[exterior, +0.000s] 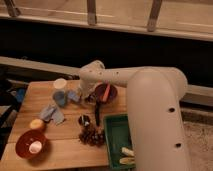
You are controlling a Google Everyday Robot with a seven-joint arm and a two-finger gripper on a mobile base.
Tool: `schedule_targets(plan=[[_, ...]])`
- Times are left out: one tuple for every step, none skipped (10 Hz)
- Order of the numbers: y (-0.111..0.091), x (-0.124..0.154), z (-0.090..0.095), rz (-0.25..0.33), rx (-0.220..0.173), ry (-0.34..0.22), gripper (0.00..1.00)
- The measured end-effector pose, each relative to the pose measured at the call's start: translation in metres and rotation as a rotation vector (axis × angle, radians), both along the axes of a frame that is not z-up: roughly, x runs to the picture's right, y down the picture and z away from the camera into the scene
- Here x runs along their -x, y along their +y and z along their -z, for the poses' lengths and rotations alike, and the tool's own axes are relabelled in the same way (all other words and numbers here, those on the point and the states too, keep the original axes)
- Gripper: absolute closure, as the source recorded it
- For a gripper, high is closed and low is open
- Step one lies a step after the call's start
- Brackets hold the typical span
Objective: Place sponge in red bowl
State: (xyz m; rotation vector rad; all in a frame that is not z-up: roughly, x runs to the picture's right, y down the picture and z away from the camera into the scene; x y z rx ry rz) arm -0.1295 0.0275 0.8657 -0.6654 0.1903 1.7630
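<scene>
My gripper (86, 95) hangs low over the back middle of the wooden table (65, 150), at the end of the white arm (115, 76). It holds a small blue block (73, 96) that may be the sponge, and is just left of a dark red bowl (108, 92) with a red-orange piece in it. A second, orange-red bowl (29, 145) holding a pale round thing sits at the front left. A yellow lump (36, 124) lies beside it.
A blue cup with a white lid (60, 92) and a crumpled blue cloth (52, 114) lie left of the gripper. A black handle (97, 114), a small dark cup (84, 120), a pine cone (92, 136) and a green tray (120, 142) sit at the front right.
</scene>
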Motion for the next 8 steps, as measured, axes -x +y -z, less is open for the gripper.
schedule_targets(plan=[[-0.006, -0.007, 0.017, 0.020, -0.011, 0.016, 1.00], [-0.007, -0.015, 0.027, 0.038, -0.016, 0.028, 1.00], [-0.005, -0.025, 0.042, 0.059, -0.012, 0.043, 1.00], [0.002, -0.030, 0.059, 0.089, -0.007, 0.048, 1.00], [0.013, -0.029, 0.080, 0.124, 0.003, 0.036, 1.00], [0.019, -0.031, 0.092, 0.150, 0.011, 0.023, 1.00], [0.028, -0.029, 0.107, 0.190, 0.025, -0.006, 1.00], [0.041, -0.016, 0.126, 0.241, 0.042, -0.049, 1.00]])
